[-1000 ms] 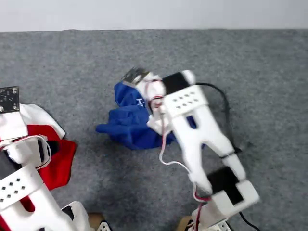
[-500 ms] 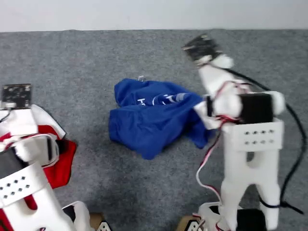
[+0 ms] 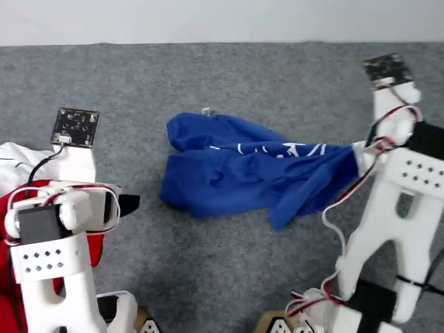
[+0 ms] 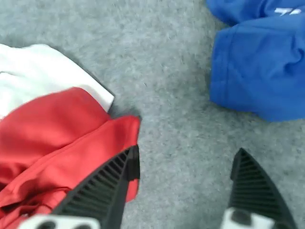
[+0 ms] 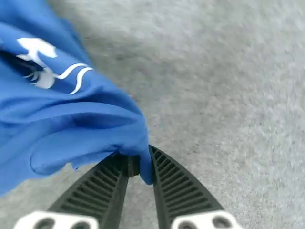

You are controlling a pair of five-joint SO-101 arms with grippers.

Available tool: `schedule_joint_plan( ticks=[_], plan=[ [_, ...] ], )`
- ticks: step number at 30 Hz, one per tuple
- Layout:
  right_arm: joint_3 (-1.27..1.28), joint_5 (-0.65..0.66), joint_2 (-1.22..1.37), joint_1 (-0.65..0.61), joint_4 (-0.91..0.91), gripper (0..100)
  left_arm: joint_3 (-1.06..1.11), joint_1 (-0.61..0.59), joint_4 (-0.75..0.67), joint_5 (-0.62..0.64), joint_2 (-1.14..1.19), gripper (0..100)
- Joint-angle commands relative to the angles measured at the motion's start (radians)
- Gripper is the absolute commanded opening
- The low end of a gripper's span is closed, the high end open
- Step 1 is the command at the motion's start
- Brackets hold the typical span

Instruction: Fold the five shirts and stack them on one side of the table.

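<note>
A blue shirt [image 3: 243,173] lies mid-bench [image 3: 229,83], bunched at its left end and pulled out long to the right, where its edge meets the right tool [image 3: 356,158]. At the left edge, 1 arm [image 3: 52,243] stands over a red shirt [image 3: 7,277] beside a white shirt [image 3: 17,163].

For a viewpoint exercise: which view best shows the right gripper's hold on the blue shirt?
The right wrist view: the right gripper is shut on an edge of the blue shirt. The high view shows the shirt stretched towards that arm; the left wrist view, a far corner.
</note>
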Motion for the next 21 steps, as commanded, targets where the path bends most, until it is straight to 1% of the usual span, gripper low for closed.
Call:
schedule_joint_plan(
  ticks=[1,3,6,8,10,11,14,16,18,21],
  plan=[
    [-0.012,0.012,0.047,0.045,-0.036,1.7,0.002,0.009,-0.014,0.006,-0.018,31],
    [-0.018,0.041,0.053,0.047,-0.007,8.8,0.001,0.009,-0.014,0.006,-0.018,31],
    [-0.049,0.058,0.044,0.048,0.068,25.9,-0.004,0.008,-0.014,0.005,-0.018,31],
    [-0.095,0.06,0.022,0.05,0.142,32.5,-0.002,0.008,-0.014,0.005,-0.018,31],
    [-0.141,0.08,-0.001,0.045,0.226,33.3,0.001,0.008,-0.012,0.005,-0.018,31],
    [-0.158,0.114,-0.013,0.044,0.271,33.3,0.002,0.008,-0.012,0.005,-0.018,31],
    [-0.147,0.192,-0.077,0.068,0.282,33.2,0.002,0.008,-0.012,0.005,-0.018,31],
    [-0.107,0.279,-0.134,0.101,0.282,33.2,0.002,0.008,-0.012,0.005,-0.018,31],
    [-0.034,0.374,-0.194,0.107,0.282,33.1,0.002,0.006,-0.012,0.005,-0.018,31],
    [0.12,0.434,-0.302,0.113,0.282,29.3,-0.002,-0.052,-0.018,0.005,-0.018,31]
  ],
)
